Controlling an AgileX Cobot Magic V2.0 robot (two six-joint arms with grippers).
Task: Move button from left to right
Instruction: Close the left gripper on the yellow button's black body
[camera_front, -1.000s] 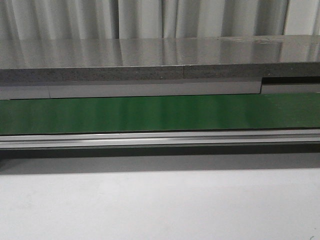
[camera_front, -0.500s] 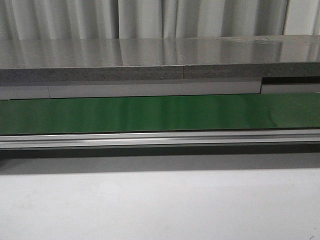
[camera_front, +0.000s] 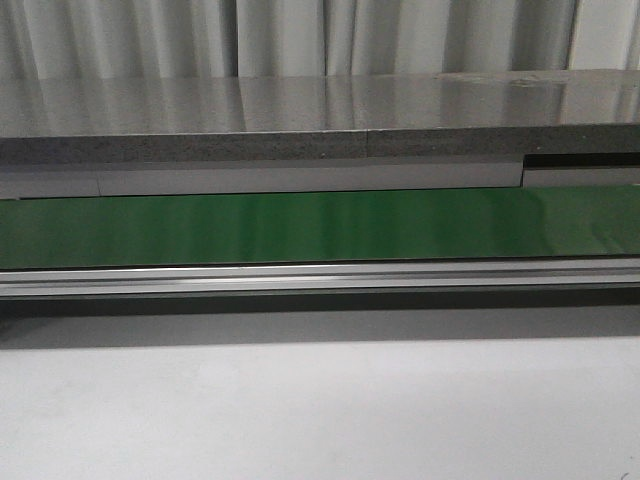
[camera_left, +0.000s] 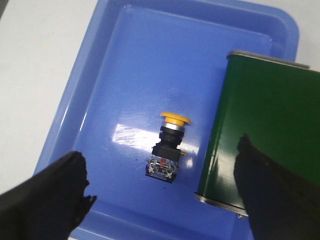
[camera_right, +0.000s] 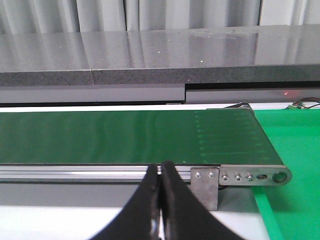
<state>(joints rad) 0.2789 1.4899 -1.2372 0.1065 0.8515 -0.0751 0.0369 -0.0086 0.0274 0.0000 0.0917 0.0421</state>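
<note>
Button lying in the blue tray, under the left pincer.
The button (camera_left: 168, 146) lies on its side in the tray (camera_left: 75, 100), beside the green belt (camera_left: 265, 135); left pincer (camera_left: 160, 195) spread wide above it, right pincer (camera_right: 161, 210) clenched, empty.

1. The small push button (camera_left: 166, 145) had a round yellow-orange cap, a black boxy body and a white label marked with red and blue; it lay in a glossy blue plastic tray (camera_left: 75, 100).
2. The long flat conveyor belt (camera_front: 320, 225) was deep green with pale reflected streaks; its side rail (camera_front: 320, 278) was silver-grey metal.
3. The left gripper's fingers (camera_left: 45, 200) were matt black; the right gripper's fingers (camera_right: 172, 205) were black too.
4. The tabletop (camera_front: 320, 410) was plain off-white; the pleated curtain (camera_front: 280, 35) was pale grey.
</note>
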